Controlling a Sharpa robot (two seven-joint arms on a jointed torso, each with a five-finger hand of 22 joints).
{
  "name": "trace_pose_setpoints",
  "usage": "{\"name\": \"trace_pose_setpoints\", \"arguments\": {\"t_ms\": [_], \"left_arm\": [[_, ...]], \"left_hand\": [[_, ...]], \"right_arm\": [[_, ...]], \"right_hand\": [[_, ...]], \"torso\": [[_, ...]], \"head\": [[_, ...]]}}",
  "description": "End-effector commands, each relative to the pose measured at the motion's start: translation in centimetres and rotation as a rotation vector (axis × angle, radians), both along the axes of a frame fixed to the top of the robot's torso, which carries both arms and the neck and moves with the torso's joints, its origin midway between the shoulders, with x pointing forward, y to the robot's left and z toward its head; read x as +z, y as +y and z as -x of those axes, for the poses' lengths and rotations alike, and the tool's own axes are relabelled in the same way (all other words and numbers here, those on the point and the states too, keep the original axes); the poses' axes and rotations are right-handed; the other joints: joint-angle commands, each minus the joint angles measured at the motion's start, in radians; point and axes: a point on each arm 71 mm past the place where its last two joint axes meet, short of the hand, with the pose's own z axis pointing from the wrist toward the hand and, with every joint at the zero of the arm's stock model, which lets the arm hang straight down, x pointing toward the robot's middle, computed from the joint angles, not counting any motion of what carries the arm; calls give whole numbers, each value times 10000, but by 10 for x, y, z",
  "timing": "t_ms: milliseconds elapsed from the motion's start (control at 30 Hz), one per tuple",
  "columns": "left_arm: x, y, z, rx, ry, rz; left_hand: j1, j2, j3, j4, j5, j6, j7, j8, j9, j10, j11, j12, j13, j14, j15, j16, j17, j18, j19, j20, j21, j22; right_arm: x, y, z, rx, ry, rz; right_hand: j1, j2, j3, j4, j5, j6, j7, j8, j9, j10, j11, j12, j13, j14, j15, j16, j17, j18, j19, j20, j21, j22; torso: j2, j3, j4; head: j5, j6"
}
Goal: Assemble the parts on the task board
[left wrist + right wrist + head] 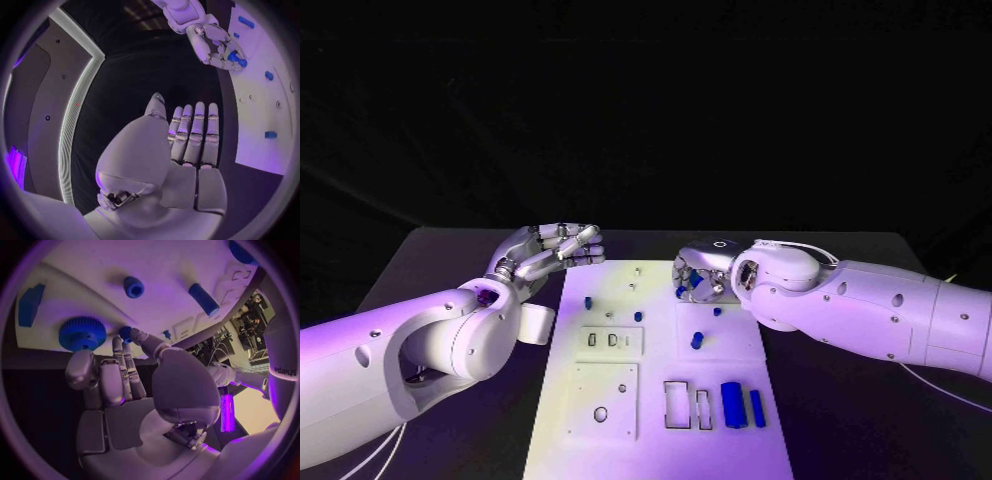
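White board [661,400] lies mid-bench [459,250], with blue parts [733,400] scattered on it. The right robot hand [697,277] reaches over its far end, fingertips at a small blue part [235,57], probably to seat it. The left robot hand [553,250] hovers beside, fingers apart and empty, out of the way.

The task board [661,400] was white, its small parts [731,404] blue; the tabletop [459,260] was black, the hands [560,250] silver.
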Motion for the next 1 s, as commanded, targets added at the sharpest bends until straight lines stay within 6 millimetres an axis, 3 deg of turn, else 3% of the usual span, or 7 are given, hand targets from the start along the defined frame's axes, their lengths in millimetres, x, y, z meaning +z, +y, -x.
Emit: {"name": "trace_pose_setpoints", "arguments": {"t_ms": [33,500,867,1000], "left_arm": [[2,-2,0,-182,-17,132],[2,-1,0,-203,4,137],[2,0,-1,-175,27,145],[2,-1,-1,-181,24,151]], "left_hand": [[-86,-25,-66,-2,-35,-55,67,-44,10,-28,17,-38,5,-66,-18,-53,9,186,43,-8,-37,-11],[-84,-3,-76,-3,-52,-61,71,-52,16,-33,21,-50,6,-67,-15,-65,17,186,46,-4,-48,-21],[-76,16,-83,-8,-81,-68,74,-59,21,-40,24,-59,6,-66,-13,-74,24,187,49,-2,-57,-29],[-74,17,-84,-9,-84,-69,74,-60,22,-40,24,-60,6,-66,-13,-75,25,186,48,-2,-60,-31]], "right_arm": [[0,1,0,10,-95,91],[1,2,0,-237,-549,-161],[17,9,4,-304,-1631,-955],[23,15,2,-326,-2079,-1222]], "right_hand": [[104,94,224,27,-178,122,-6,60,71,133,-40,36,24,251,-88,86,70,-114,134,-26,136,196],[332,143,760,102,-436,198,-35,160,266,328,-96,0,70,331,-149,269,215,-198,381,-80,461,682],[383,88,950,124,-411,247,-45,223,367,351,-102,-42,79,332,-162,288,187,-234,489,-96,598,888],[384,75,986,139,-392,275,-55,249,398,373,-111,-43,82,337,-166,304,200,-249,536,-98,650,966]], "torso": [[10,1,0],[27,-1,-10],[30,-7,-3],[57,2,36]], "head": [[10,-37],[40,-81],[63,-32],[84,13]]}}
